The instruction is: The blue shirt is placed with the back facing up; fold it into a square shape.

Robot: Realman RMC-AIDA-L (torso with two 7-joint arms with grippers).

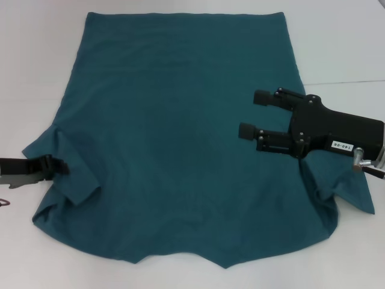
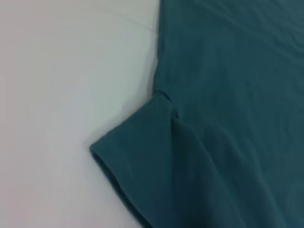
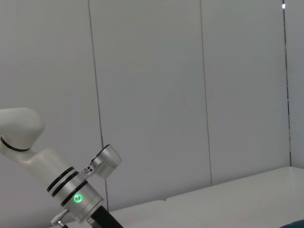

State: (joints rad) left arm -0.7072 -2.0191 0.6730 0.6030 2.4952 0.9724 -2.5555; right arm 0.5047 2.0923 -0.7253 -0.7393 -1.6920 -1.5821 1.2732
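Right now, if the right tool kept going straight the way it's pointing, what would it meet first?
The right tool, fingers apart, points toward the robot's left over the blue shirt. Nothing stands in that line; if low enough, it would just skim shirt fabric. Its height above the cloth is unclear.

**Lab test cell**

We see a robot lab setup: bare white table (image 1: 337,42), plain grey panelled wall (image 3: 152,95), white robot arm (image 3: 57,185) with green status light (image 3: 77,198). No household furnishings visible to us.

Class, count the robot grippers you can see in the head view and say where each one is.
2. The left gripper is at the blue shirt's left sleeve; the right gripper is open above the shirt's right side.
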